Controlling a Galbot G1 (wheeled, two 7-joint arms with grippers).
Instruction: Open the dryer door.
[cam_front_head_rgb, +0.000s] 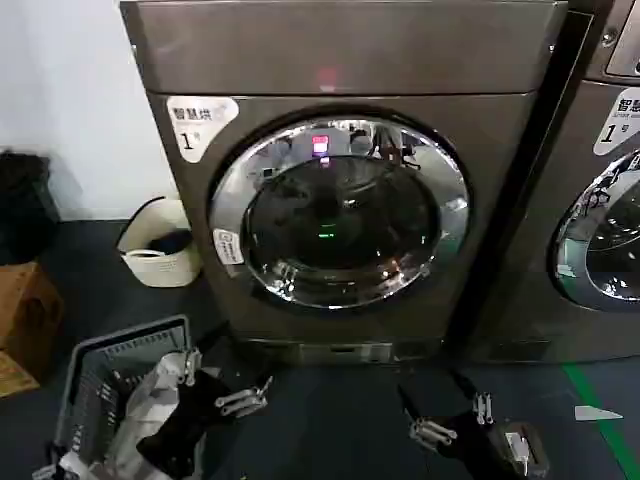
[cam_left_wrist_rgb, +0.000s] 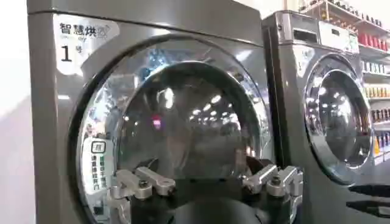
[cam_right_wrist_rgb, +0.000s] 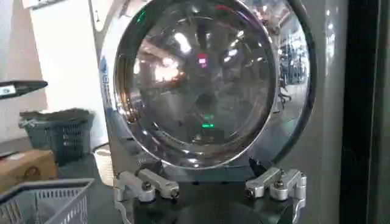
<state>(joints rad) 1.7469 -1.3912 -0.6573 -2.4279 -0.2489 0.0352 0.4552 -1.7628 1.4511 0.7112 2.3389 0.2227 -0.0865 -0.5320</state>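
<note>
Dryer (cam_front_head_rgb: 500, 140) standing on dark floor (cam_front_head_rgb: 330, 420), flanked on right by neighbouring machine (cam_front_head_rgb: 600, 250). Dryer door (cam_front_head_rgb: 340, 212) shut flush against the front, chrome rim intact all round, small white sticker (cam_front_head_rgb: 228, 246) on rim's left side. Left hand (cam_front_head_rgb: 222, 385) low near floor in front of dryer, fingers spread open, holding nothing, well short of door. Right hand (cam_front_head_rgb: 450, 418) likewise low, open, empty. Grey laundry basket (cam_front_head_rgb: 105, 385) beside left hand; cream bucket (cam_front_head_rgb: 160, 245) against wall.
</note>
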